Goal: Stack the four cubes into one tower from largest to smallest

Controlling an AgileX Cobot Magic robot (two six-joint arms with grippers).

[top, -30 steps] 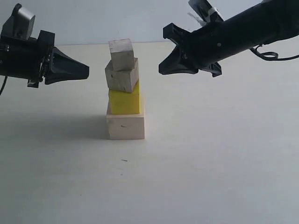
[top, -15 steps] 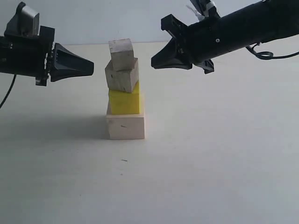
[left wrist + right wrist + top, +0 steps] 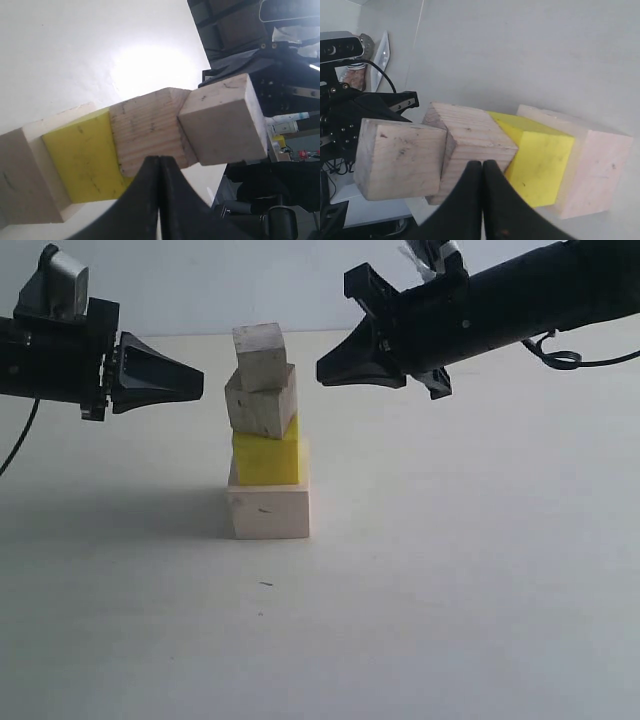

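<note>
**Four cubes in one column, largest at the base**

The tower (image 3: 266, 445) stands on the white counter (image 3: 450, 580), midway between the two arms, and both arms are cut off by the frame edges. Its rear faces are hidden in the exterior view.

The large pale wood cube (image 3: 269, 510) at the bottom is smooth and square-edged, and the left wrist view crops part of it. On it sits the mid-size bright yellow cube (image 3: 267, 455), matte and flecked with tiny dark specks. Above comes the smaller speckled tan wood cube (image 3: 262, 402), which shows fine parallel grain and is twisted out of line with the yellow one. The smallest greyish-white cube (image 3: 260, 355) tops the column, slightly tilted and off-centre.

The left end effector (image 3: 192, 386) hangs beside the tan cube, apart from it, its dark fingers pressed together and holding nothing. The right end effector (image 3: 330, 373) is likewise closed and empty — level with the top cube, not touching. Background clutter in both wrist views includes dark robot hardware. A small dark fleck (image 3: 265, 583) lies on the counter in front.
</note>
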